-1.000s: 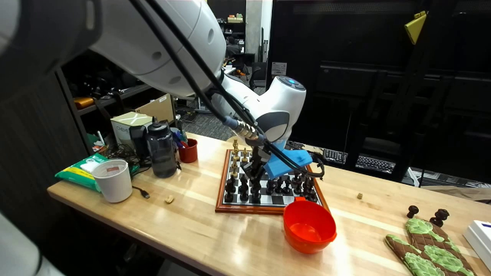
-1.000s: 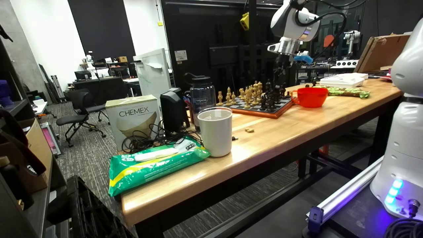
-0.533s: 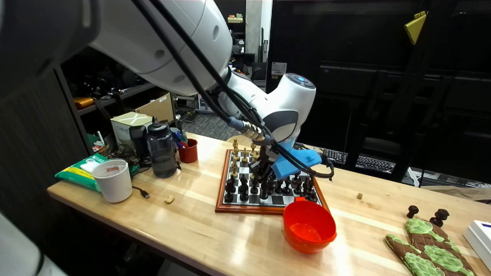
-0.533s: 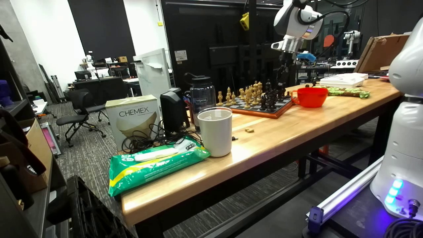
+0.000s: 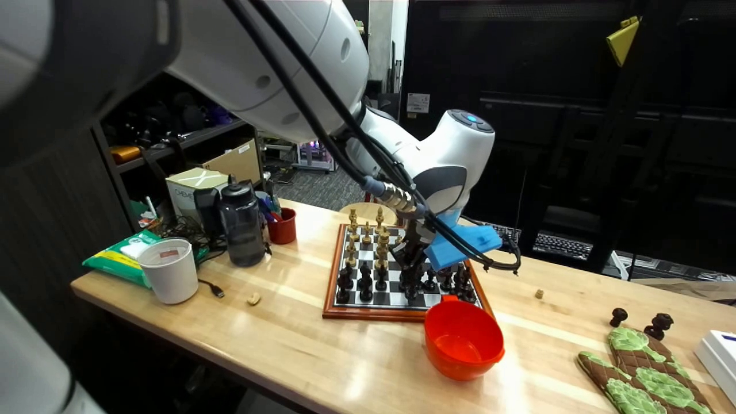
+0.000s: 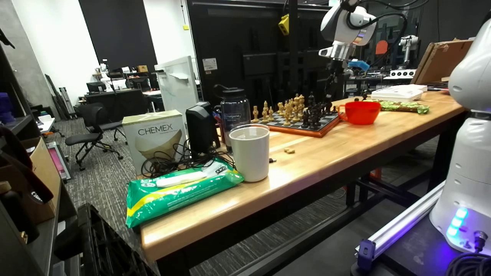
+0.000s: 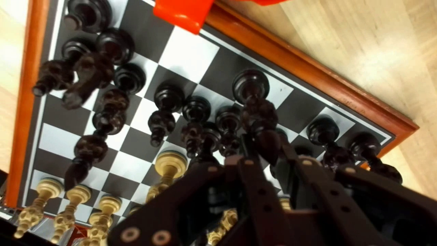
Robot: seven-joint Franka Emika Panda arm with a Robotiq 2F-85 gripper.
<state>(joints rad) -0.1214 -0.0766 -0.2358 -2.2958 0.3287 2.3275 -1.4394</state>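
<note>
In the wrist view a tall dark chess piece [image 7: 257, 114] stands between the fingertips of my gripper [image 7: 266, 147], which is shut on its pointed top. An exterior view has the same piece [image 5: 410, 289] hanging below the gripper [image 5: 407, 259], over the dark side of the chessboard [image 5: 374, 314]. Whether its base touches the board I cannot tell. Several dark pieces [image 7: 169, 99] and light pieces [image 7: 170, 164] stand around it. The red cup [image 5: 463, 345] is by the board's near edge; its handle [image 7: 186, 13] reaches over the board in the wrist view.
A white cup [image 5: 169, 273], a dark water bottle [image 5: 242, 224] and a red pen holder [image 5: 283, 227] stand at one end of the table. Toward the other end lie an oven mitt [image 5: 650, 374] and loose dark pieces [image 5: 658, 325]. A light piece [image 5: 253, 298] lies near the front.
My gripper has moved to the right in both exterior views, carrying the dark piece along above the board. The light pieces behind it have come into sight. The red cup stays put.
</note>
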